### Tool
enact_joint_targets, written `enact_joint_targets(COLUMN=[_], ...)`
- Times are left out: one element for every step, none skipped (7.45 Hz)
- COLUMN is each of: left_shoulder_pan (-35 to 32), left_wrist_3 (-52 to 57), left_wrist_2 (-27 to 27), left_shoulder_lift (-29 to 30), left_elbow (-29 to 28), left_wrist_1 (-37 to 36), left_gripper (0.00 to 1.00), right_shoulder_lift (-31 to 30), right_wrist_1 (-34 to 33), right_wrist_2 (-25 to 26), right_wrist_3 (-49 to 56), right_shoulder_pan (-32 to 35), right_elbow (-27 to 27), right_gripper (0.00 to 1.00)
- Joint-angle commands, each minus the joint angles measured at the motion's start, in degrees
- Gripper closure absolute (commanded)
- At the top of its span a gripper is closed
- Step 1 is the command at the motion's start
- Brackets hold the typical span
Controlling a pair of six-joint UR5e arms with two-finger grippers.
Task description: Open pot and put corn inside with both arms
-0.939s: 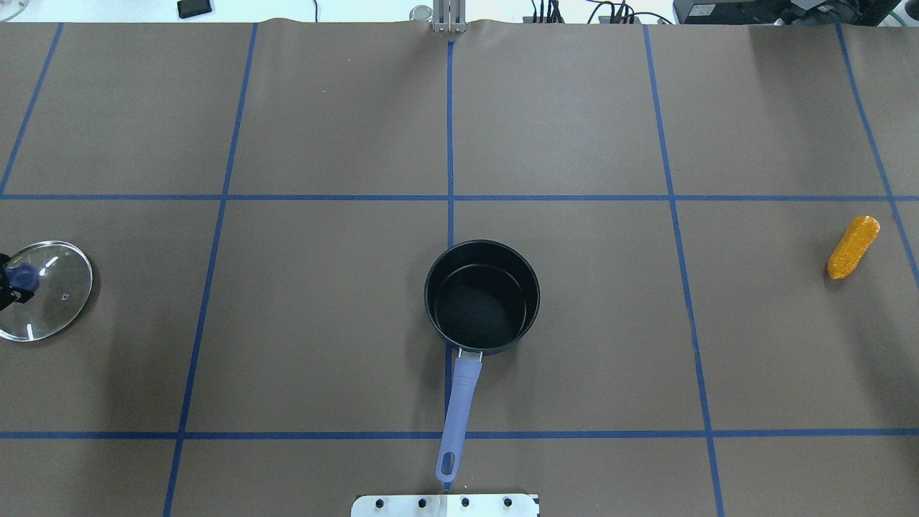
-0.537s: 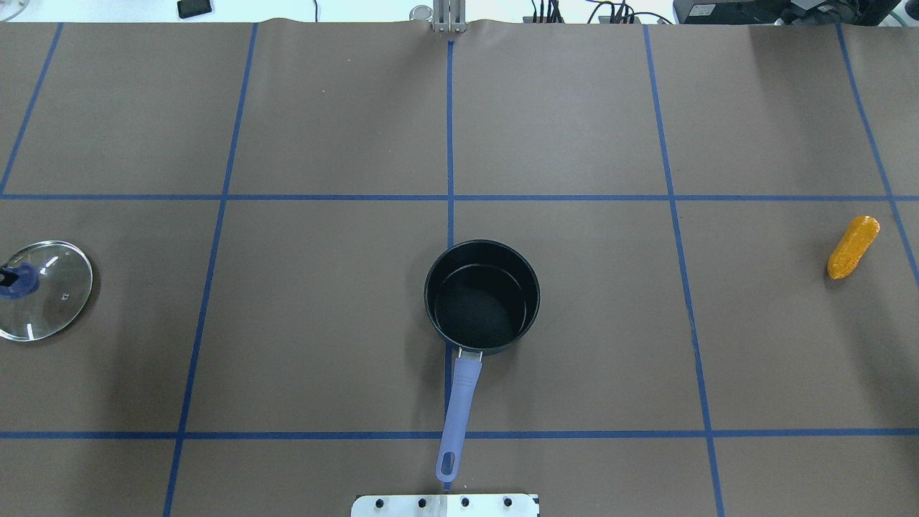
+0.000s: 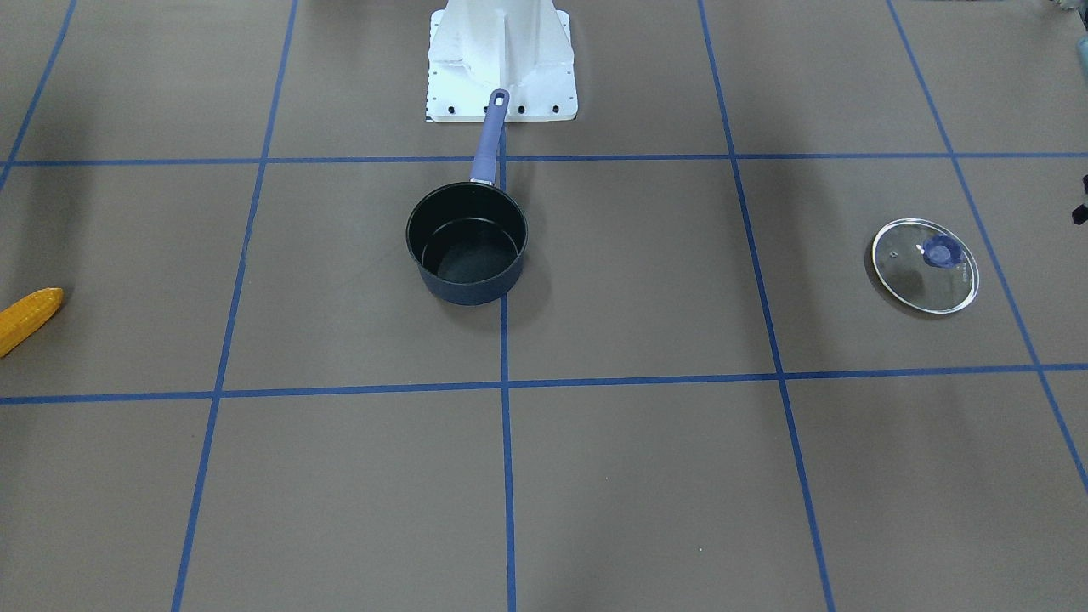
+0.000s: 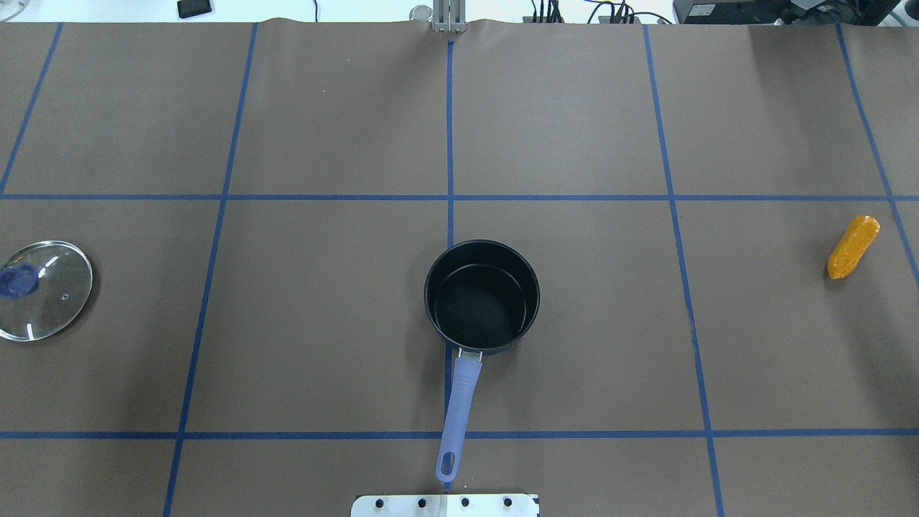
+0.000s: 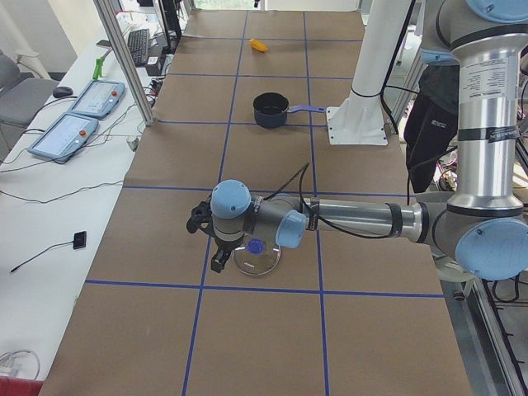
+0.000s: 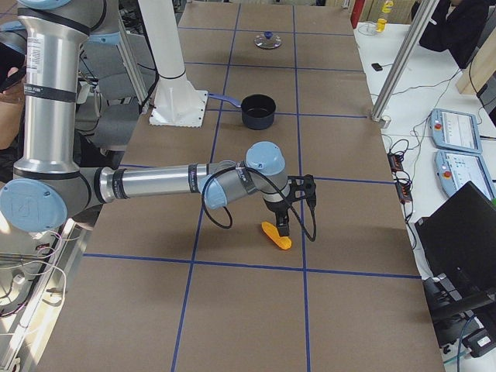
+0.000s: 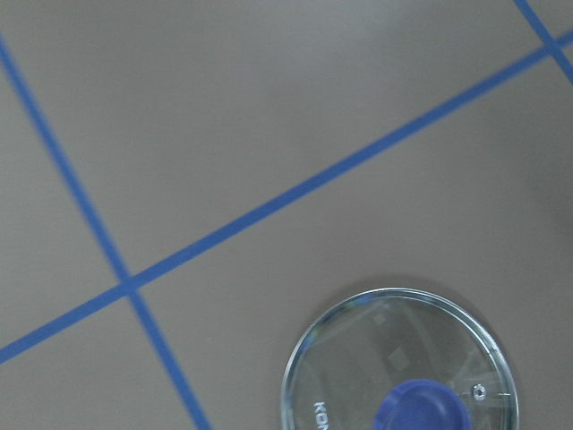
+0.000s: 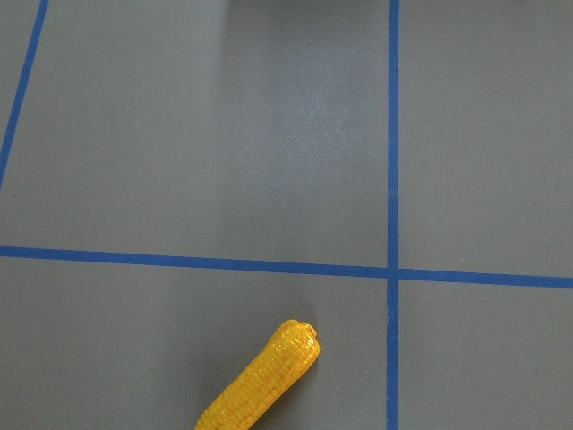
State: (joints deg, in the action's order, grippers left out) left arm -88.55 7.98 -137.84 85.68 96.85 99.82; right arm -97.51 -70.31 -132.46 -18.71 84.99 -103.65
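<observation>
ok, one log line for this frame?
pot: open, empty | lid: off, on table | corn: on table, ungrasped | left end effector: by lid, state unclear | right end effector: near corn, state unclear

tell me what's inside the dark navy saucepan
Nothing. The dark navy saucepan is uncovered, its black bottom bare. The yellow-orange corn cob and round clear glass lid lie elsewhere.
</observation>
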Motion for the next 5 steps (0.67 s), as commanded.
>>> enact_joint_targets(left_shoulder_pan=[-7.1, -7.2, -7.2, -7.2, -7.2], left_wrist_3=[2.3, -0.5, -0.5, -0.5, -0.4], left_wrist_2=[-0.7, -0.8, -0.9, -0.9, -1.0], left_shoulder_lift=[0.9, 1.0, 0.7, 0.7, 0.5], left_elbow=[1.2, 1.6, 1.9, 1.9, 2.0], left_wrist_1=[-8.5, -8.0, -7.7, -7.6, -7.5], left_gripper=[0.02, 0.02, 0.01, 0.02, 0.01], right_shoulder_lift=[-0.6, -0.9, -3.1, -4.9, -5.0], right_wrist_1=[0.0, 0.8, 5.6, 13.6, 18.7], right_wrist_2=[-0.1, 0.4, 2.8, 6.9, 12.4], right_wrist_3=[-0.6, -5.1, -10.8, -22.0, -31.6], right_shoulder_pan=[-0.5, -2.5, -5.4, -9.2, -14.4], right_elbow=[0.0, 0.0, 0.2, 0.6, 1.3], right_gripper=[0.0, 0.0, 0.0, 0.01, 0.01])
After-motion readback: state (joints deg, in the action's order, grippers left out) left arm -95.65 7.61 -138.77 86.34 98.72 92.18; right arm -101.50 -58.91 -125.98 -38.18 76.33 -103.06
